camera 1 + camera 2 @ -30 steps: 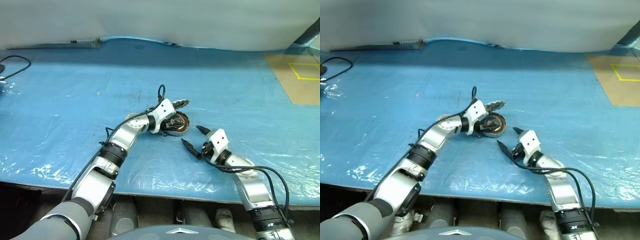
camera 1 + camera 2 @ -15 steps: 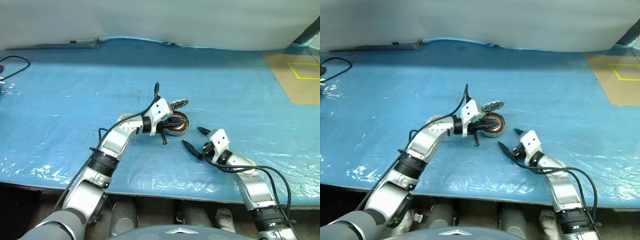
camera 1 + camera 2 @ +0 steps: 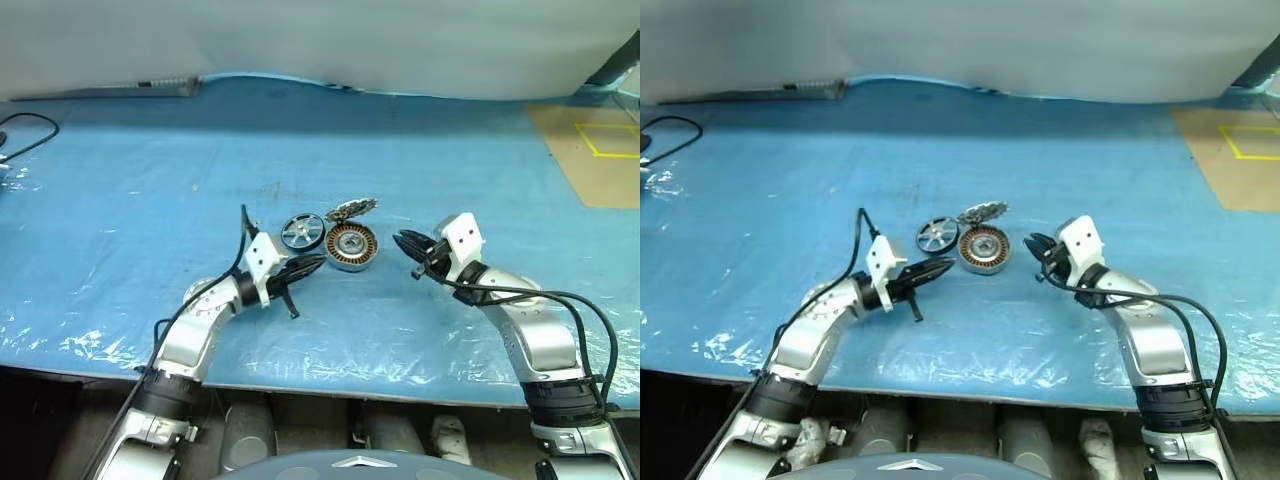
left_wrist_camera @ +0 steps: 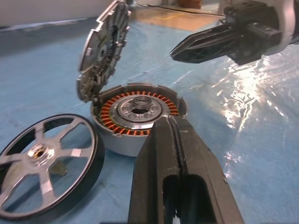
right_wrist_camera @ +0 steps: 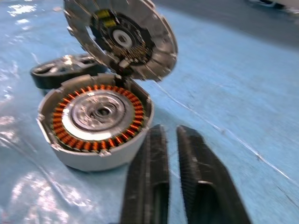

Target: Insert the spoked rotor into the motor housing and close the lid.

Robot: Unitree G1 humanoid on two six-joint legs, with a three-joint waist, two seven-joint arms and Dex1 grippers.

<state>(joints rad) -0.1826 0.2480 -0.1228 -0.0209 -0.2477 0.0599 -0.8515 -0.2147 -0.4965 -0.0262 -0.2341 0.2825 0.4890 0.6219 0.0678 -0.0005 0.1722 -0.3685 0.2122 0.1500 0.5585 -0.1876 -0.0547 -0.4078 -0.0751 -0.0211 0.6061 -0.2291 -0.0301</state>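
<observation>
The spoked rotor (image 3: 302, 231) lies flat on the blue sheet, just left of the motor housing (image 3: 351, 247). The housing's copper windings face up and nothing sits in it. The lid (image 3: 352, 209) stands tilted open at the housing's far edge, ribbed side showing (image 5: 120, 36). My left gripper (image 3: 311, 263) is shut and empty, level, its tip just short of the rotor (image 4: 44, 165) and housing (image 4: 138, 112). From the housing's right, my right gripper (image 3: 405, 243) points at it, shut and empty, a little above the sheet.
The table is covered with a crinkled blue plastic sheet (image 3: 150, 200). A cardboard patch with yellow tape (image 3: 595, 150) lies at the back right. A black cable (image 3: 30, 128) curls at the far left. The table's front edge (image 3: 330, 378) runs just below both arms.
My left gripper drew back leftward from the housing and shut, uncovering the rotor beside it. My right gripper rose, shifted slightly toward the back and shut.
</observation>
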